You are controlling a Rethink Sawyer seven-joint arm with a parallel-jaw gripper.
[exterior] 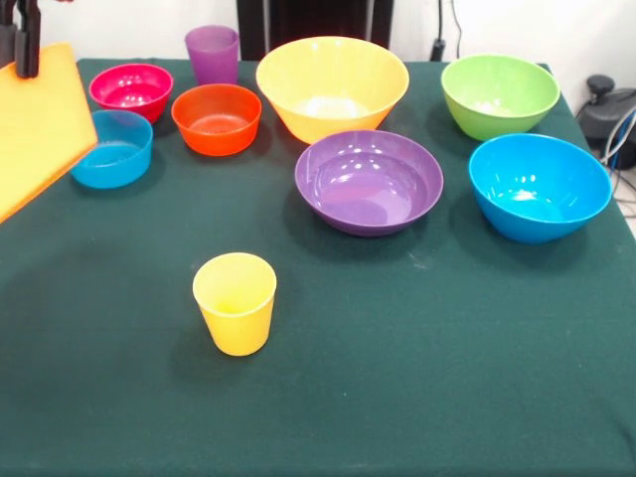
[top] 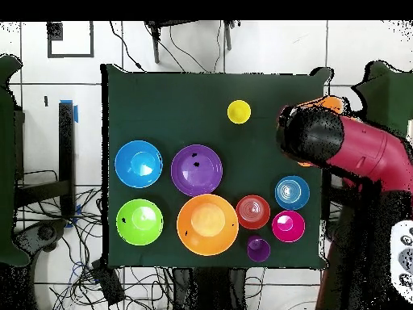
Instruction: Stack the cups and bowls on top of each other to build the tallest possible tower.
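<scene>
The gripper (exterior: 25, 45), at the table's edge, grips the edge of a tilted flat orange board (exterior: 35, 124), raised off the cloth. The small blue bowl (exterior: 111, 149) sits just beside that board; the yellow cup (exterior: 236, 302) stands upright well away on the green tablecloth (exterior: 417, 348).

We see a table (exterior: 417, 397) draped in dark green cloth; on it the yellow cup (exterior: 236, 302) stands upright alone, well apart from the rest; behind it sit the wide purple bowl (exterior: 369, 181), the large orange bowl (exterior: 332, 86), the green bowl (exterior: 500, 95), the big blue bowl (exterior: 539, 186), the red-orange bowl (exterior: 217, 118), the pink bowl (exterior: 131, 90), the small blue bowl (exterior: 113, 148) and the purple cup (exterior: 213, 54).
</scene>
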